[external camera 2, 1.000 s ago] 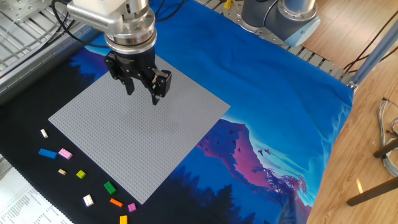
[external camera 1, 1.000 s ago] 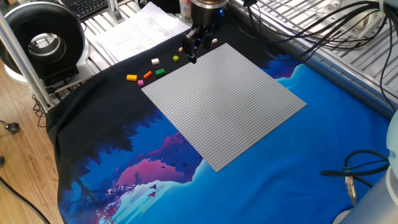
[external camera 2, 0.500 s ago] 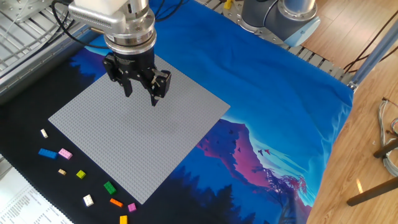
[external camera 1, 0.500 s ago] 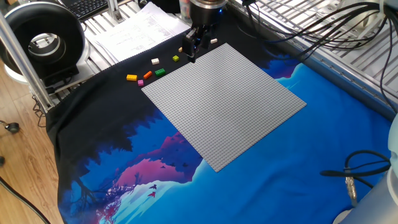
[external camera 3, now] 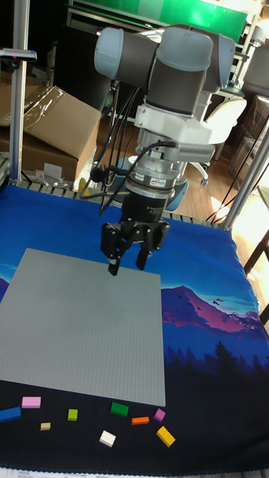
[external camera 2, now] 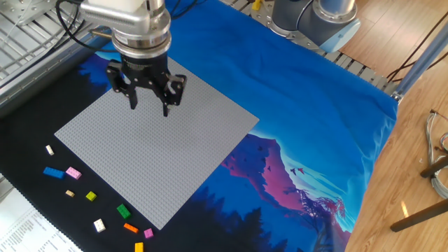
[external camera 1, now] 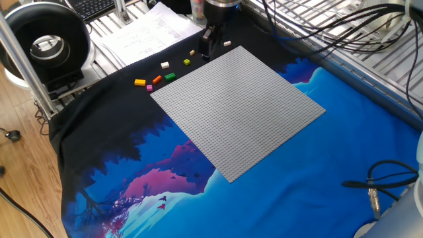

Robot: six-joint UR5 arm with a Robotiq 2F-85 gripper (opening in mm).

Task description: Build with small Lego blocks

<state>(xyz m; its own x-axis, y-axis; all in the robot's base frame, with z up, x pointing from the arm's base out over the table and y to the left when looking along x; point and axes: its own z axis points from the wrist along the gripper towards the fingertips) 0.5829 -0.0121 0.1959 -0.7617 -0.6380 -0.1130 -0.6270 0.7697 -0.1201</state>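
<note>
1. Leftmost, the small Lego blocks (external camera 2: 89,197) lie scattered on the black cloth (external camera 2: 28,183) beside the grey baseplate (external camera 2: 157,143).
2. Above the baseplate's far part, the tool (external camera 2: 148,105) hangs with fingers apart, seemingly holding nothing.

A blue-and-black printed cloth (external camera 2: 301,112) carries the grey baseplate (external camera 2: 154,150) and scattered small Lego blocks (external camera 2: 123,211).

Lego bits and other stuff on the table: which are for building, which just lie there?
For building: small Lego blocks, grey baseplate, gripper, open and holding nothing.
Lying about: printed paper, black fan, cardboard box, cables.
</note>
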